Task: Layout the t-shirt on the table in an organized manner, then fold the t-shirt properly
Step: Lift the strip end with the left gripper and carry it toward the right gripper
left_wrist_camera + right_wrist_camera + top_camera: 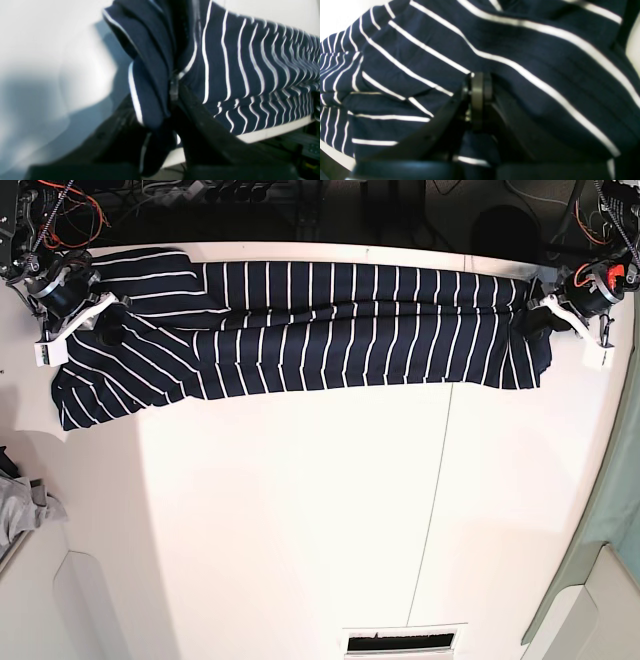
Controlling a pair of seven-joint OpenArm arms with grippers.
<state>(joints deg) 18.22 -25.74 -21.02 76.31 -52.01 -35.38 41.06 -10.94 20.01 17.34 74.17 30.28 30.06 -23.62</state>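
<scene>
Both end effectors' tips buried in t-shirt, blurred

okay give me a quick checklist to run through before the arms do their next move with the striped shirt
1. Left tool gripping the t-shirt: ok, its fingers are pinched on bunched fabric at the shirt's end.
2. Right tool gripping the shirt: ok, its fingers are shut on fabric.
3. Shirt stretched between both arms: ok, it spans the far side of the table in a long band.
4. Shirt laid flat: not ok, it is doubled over lengthwise, and the right arm's end fans out crooked.
5. Sleeves and neckline located: cannot tell, hidden in the folds.
6. Space for spreading: ok, the near tabletop is bare; only a grey cloth sits at the edge.
</scene>
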